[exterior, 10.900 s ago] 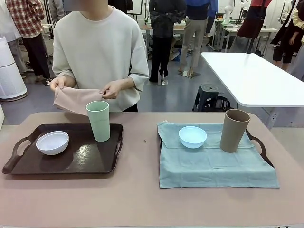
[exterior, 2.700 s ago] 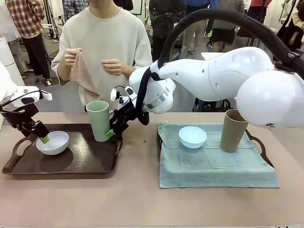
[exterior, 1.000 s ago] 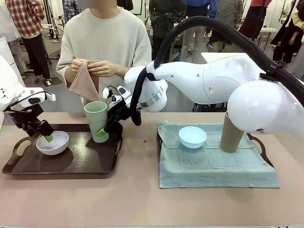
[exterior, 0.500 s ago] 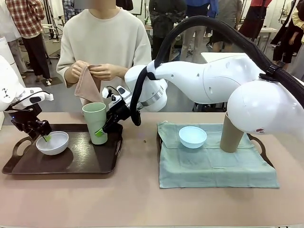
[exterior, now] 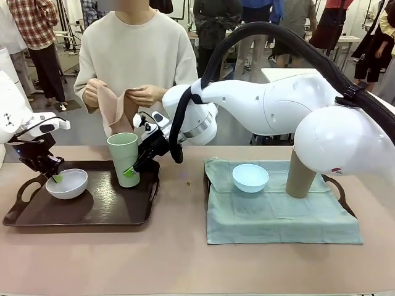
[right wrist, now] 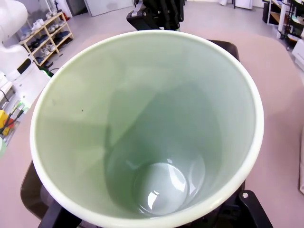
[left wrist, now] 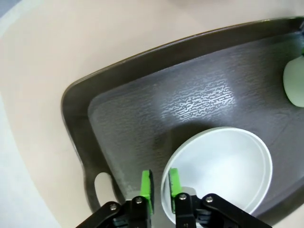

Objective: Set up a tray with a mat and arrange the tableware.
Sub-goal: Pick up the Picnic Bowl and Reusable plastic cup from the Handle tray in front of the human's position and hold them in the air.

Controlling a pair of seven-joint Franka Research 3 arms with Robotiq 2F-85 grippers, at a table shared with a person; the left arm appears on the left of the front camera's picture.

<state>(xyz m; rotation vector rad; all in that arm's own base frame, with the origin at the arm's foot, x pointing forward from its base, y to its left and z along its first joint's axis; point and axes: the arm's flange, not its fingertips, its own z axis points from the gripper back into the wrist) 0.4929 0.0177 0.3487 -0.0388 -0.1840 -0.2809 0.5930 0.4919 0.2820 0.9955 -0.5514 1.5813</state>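
My left gripper (exterior: 55, 177) is closing on the back-left rim of the white bowl (exterior: 68, 185), which sits in the dark tray (exterior: 105, 209). In the left wrist view the green pads (left wrist: 147, 187) straddle that bowl's rim (left wrist: 218, 166). My right gripper (exterior: 130, 171) reaches across and is shut on the pale green tumbler (exterior: 123, 154), which leans slightly at the tray's back. The right wrist view looks straight down into the tumbler (right wrist: 156, 142). The person holds up a pinkish-tan mat (exterior: 114, 108) in both hands behind the tray.
A second tray (exterior: 338, 188) on the right carries a teal mat (exterior: 278, 216), with a light blue bowl (exterior: 250, 177) and a tan tumbler (exterior: 303, 169) standing on it. My right arm (exterior: 278, 111) spans the table's middle. Bare tabletop lies along the front edge.
The left gripper is closing on the white bowl's rim and the right has closed on the green tumbler. The tumbler has tilted and shifted slightly left. The person has spread the cloth wider.
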